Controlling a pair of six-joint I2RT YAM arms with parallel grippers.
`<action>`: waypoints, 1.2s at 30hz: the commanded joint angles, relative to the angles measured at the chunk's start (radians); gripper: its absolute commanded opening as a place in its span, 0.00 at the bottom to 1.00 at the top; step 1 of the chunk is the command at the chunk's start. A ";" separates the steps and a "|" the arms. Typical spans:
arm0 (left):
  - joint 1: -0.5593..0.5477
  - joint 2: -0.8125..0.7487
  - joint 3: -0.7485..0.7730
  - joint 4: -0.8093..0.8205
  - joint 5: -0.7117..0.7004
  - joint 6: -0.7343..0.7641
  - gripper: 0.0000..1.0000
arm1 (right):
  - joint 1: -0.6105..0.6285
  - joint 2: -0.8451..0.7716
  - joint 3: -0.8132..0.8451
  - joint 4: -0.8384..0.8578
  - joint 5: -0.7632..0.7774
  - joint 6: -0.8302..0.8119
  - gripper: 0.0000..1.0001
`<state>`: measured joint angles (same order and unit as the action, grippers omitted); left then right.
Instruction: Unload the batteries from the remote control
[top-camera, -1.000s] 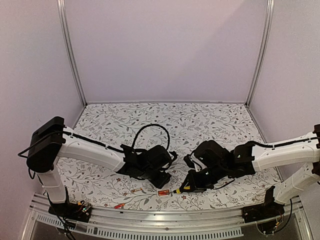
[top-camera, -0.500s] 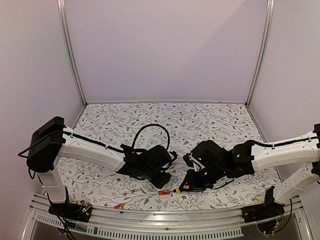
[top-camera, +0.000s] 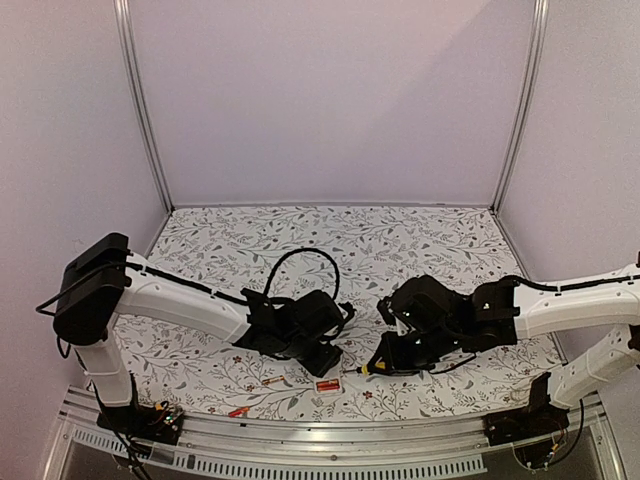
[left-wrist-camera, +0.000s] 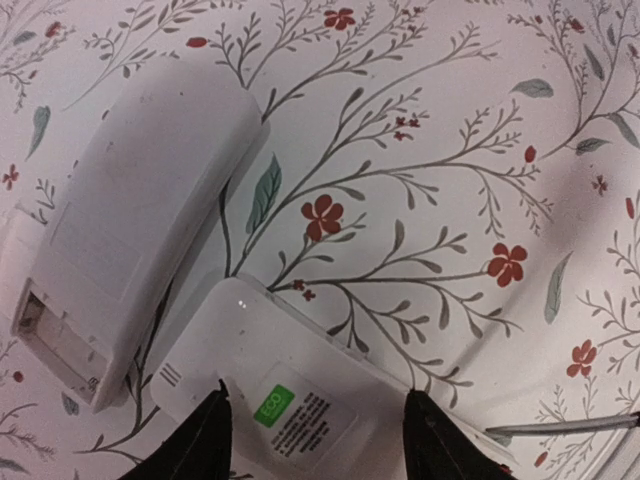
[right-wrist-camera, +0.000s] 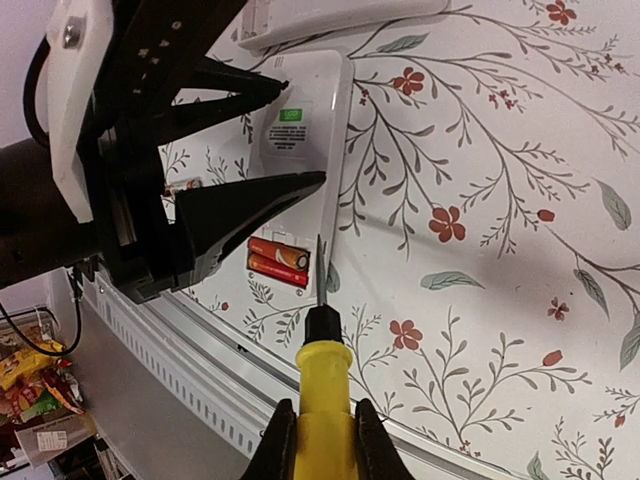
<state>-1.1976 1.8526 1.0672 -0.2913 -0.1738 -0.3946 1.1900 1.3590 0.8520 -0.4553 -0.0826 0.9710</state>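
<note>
The white remote control (left-wrist-camera: 290, 370) lies back-up on the floral table with an ECO sticker on it. My left gripper (left-wrist-camera: 316, 395) is shut on its two long sides. Two red-orange batteries (right-wrist-camera: 278, 262) sit side by side in its open compartment, seen as a red patch (top-camera: 326, 385) from above. My right gripper (right-wrist-camera: 322, 410) is shut on the yellow-handled screwdriver (right-wrist-camera: 324, 375). The screwdriver's thin shaft (right-wrist-camera: 321, 270) points along the remote's edge, right beside the batteries. From above, the right gripper (top-camera: 385, 362) sits just right of the left gripper (top-camera: 322, 355).
A second white casing (left-wrist-camera: 150, 230) with an open recess at one end lies just beyond the remote. Two loose batteries (top-camera: 272, 381) (top-camera: 238, 410) lie near the table's front edge. A metal rail (right-wrist-camera: 230, 370) runs close below the remote.
The right arm shifted slightly, first left and then back right, moving the screwdriver a little farther from the front rail. The left arm and the remote stayed put.
</note>
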 joint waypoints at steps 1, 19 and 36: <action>-0.014 0.093 -0.059 -0.205 0.079 -0.030 0.58 | -0.001 0.016 0.012 0.049 0.000 -0.015 0.00; -0.014 0.099 -0.058 -0.205 0.082 -0.027 0.58 | 0.032 0.068 0.021 0.030 -0.061 -0.020 0.00; -0.016 0.103 -0.053 -0.202 0.079 -0.030 0.58 | 0.043 0.109 -0.036 0.190 -0.155 0.008 0.00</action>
<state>-1.1976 1.8591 1.0782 -0.3027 -0.1738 -0.3954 1.2259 1.4502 0.8398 -0.3107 -0.2188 0.9668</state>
